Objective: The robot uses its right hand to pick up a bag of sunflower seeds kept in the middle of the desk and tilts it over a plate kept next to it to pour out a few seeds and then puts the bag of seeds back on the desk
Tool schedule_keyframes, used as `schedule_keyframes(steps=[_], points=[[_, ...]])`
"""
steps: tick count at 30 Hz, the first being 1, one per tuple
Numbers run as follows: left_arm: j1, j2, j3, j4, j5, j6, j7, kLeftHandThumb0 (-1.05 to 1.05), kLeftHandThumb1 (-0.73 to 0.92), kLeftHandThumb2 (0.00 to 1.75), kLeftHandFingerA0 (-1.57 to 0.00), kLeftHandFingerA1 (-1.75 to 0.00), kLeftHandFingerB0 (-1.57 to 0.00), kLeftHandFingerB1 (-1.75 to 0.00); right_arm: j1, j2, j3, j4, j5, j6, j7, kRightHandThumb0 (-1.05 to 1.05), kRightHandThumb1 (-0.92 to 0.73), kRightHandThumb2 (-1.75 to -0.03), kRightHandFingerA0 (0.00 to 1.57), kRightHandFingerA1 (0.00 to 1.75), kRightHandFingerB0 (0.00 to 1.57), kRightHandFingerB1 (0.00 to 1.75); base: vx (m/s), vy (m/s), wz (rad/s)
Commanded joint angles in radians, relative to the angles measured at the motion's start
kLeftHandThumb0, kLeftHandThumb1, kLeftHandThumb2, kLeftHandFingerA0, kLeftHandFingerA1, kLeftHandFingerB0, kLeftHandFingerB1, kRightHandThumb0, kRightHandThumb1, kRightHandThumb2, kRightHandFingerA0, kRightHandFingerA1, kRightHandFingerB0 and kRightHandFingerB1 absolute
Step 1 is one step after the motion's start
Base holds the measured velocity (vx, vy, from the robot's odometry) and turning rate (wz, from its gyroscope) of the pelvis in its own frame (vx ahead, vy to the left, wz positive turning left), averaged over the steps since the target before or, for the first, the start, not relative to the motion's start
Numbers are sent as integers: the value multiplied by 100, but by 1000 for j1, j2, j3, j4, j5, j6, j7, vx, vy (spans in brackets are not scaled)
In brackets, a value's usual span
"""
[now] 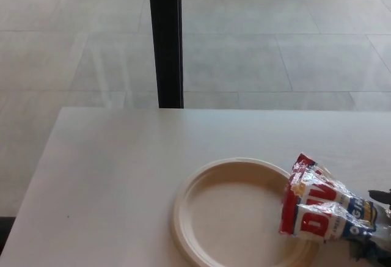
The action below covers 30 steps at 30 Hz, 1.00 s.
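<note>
Right hand (pixel 380 197) barely in view at the frame edge; grip cannot be told. Seed bag (pixel 324 211) lies tilted, open end over the plate (pixel 183 218) rim, long axis running back toward that hand.

head view, high, facing down, desk (pixel 110 175)

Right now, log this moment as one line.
stage: grasping | right hand: closing on seed bag, tilted, mouth over plate rim | plate: no seeds visible | left hand: not in view
</note>
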Motion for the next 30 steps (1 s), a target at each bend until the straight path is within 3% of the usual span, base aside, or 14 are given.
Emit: schedule_keyframes(steps=[1, 5, 8, 9, 10, 11, 15, 16, 19, 20, 22, 23, 29, 30], points=[[2, 0, 12, 3, -9, -10, 3, -72, 66, 112, -21, -63, -7, -53, 6, -16, 21, -54, -20, 16, 28, -68, -46, -83, 49, 66, 2, 29, 0, 0, 0], [3, -5, 18, 6, -10, -18, 15, -77, 68, 117, -26, -68, -5, -53, -1, -42, 47, -38, -49, 49, 57, -79, -59, -58, 16, 49, 0, 18, 0, 0, 0], [-3, -1, 11, 15, 5, -28, 25, -78, 68, 116, -29, -67, -13, -56, -2, -54, 58, -42, -54, 73, 72, -85, -51, -88, 7, 37, 0, 15, 0, 0, 0], [-2, -2, 14, 14, 2, -31, 22, -79, 89, 77, -30, -73, -16, -53, 2, -58, 57, -46, -51, 80, 76, -83, -47, -88, 0, 15, 0, 19, 0, 0, 0], [-1, -3, 14, 11, 1, -37, 20, -82, 70, 118, -30, -69, -14, -56, 8, -63, 53, -49, -48, 90, 83, -95, -55, -88, 0, 0, 0, 6, 0, 0, 0], [1, -2, 11, 9, 5, -38, 22, -80, 85, 83, -22, -65, -18, -54, 7, -65, 55, -49, -53, 93, 82, -80, -55, -58, 0, 6, 0, 11, 0, 0, 0], [1, -2, -1, 14, 17, -57, 23, -76, 72, 121, -24, -65, -9, -54, 8, -65, 64, -66, -75, 105, 75, -91, -53, -84, 0, 0, 0, 6, 0, 0, 0], [-1, -3, 9, 16, 6, -50, 18, -76, 92, 77, -25, -66, -16, -53, 8, -63, 66, -70, -77, 105, 74, -91, -53, -84, 0, 0, 0, 7, 0, 0, 0], [2, -4, 10, 14, 7, -60, 20, -79, 90, 79, -26, -67, -18, -54, 9, -54, 69, -75, -82, 100, 57, -87, -50, -85, 0, 5, 0, 13, 0, 0, 0], [4, -5, 8, 12, 8, -64, 20, -77, 70, 120, -37, -75, -13, -57, 11, -42, 68, -73, -81, 83, 33, -71, -42, -82, 2, 23, 0, 26, 0, 0, 0], [1, -5, 18, 13, -5, -41, 10, -77, 92, 78, -31, -76, -18, -55, 16, -27, 60, -70, -63, 42, 7, -53, -61, -86, 61, 70, 0, 29, 0, 0, 0], [2, -6, 23, 12, -9, -41, 2, -73, 71, 120, -30, -70, -11, -56, 25, -8, 54, -82, -59, 34, -19, -46, -70, -67, 68, 64, 8, 28, 0, 0, 0], [8, -2, 7, 12, 12, -64, 25, -81, 92, 83, -30, -71, -22, -57, 34, 38, 47, -107, -71, 8, -85, -40, -78, -63, 84, 79, 15, 30, 0, 0, 0], [11, -3, 2, 10, 17, -75, 26, -82, 77, 126, -30, -68, -17, -57, 32, 47, 50, -117, -74, -3, -92, -44, -78, -64, 80, 74, 13, 32, 0, 0, 0]])
